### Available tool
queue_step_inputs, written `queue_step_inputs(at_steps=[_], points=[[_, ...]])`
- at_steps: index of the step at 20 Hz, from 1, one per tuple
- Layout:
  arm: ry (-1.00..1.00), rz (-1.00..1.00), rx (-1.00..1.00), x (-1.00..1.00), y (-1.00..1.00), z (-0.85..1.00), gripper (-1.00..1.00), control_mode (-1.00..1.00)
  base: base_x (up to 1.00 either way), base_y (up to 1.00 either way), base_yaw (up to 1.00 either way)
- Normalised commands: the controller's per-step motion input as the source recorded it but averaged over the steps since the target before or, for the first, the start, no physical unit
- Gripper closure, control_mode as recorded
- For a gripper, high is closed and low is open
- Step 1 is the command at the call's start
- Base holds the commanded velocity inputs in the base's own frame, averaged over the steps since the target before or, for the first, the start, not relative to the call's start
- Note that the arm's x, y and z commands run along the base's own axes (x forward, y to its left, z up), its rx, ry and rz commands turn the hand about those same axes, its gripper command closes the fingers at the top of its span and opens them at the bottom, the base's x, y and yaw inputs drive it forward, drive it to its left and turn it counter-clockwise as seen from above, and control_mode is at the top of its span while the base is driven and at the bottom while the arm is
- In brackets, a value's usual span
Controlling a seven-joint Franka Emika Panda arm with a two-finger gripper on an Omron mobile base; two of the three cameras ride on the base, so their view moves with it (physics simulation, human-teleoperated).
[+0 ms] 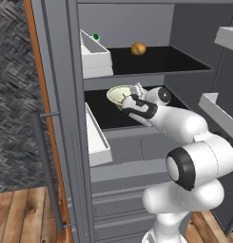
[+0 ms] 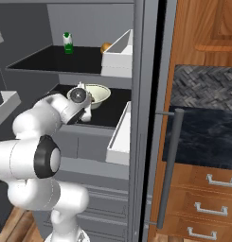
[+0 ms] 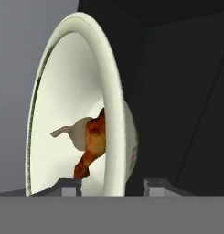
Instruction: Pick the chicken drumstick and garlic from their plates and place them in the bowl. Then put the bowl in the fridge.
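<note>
The white arm reaches forward and slightly upward from its base, elbow bent, wrist extended level. The gripper is turned on its side; its two dark fingertips stand apart, one on each side of a rim, not pressing it.

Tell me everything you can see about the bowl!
The bowl is round, deep and cream-white with a pale greenish inside, smooth like ceramic. It stands upright on the dark middle shelf of the open grey fridge. Inside lie the reddish-brown chicken drumstick and a pale garlic bulb, touching each other. The gripper straddles its rim, one fingertip on each side of the wall.
</note>
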Motion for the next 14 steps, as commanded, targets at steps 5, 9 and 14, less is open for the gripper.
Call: queue_step_inputs(at_steps=[5,9,14], points=[[-0.1,0.01,0.0,-0.3,0.0,0.25,-1.0,-1.0,0.0,0.0,0.0],[-0.11,0.03,-0.01,-0.55,-0.02,0.28,-1.0,-1.0,0.0,0.0,0.0],[0.06,0.03,-0.04,-0.55,-0.02,0.37,-1.0,-1.0,0.0,0.0,0.0]])
